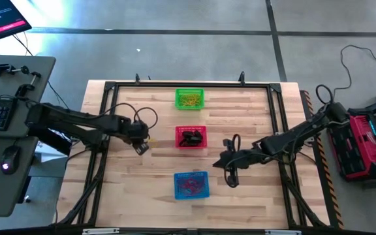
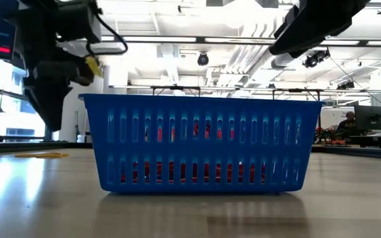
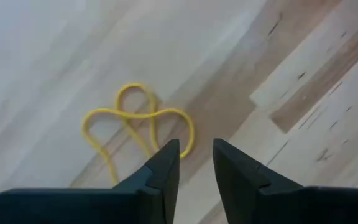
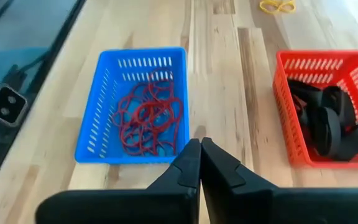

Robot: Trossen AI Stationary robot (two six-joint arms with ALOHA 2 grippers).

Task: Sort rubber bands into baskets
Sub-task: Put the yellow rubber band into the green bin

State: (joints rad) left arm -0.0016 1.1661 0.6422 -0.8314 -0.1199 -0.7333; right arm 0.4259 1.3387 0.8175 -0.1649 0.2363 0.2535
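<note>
Three baskets sit in a row down the middle of the counter, each keeping one colour: the green basket holds yellow bands, the red basket black ones, and the blue basket red ones. One yellow band lies loose on the wood left of the red basket, and the left gripper hangs right over it with its fingers slightly parted and nothing between them, likely lined up to pinch it. Its place would be the green basket, while the right gripper waits clenched and empty just right of the blue basket.
</note>
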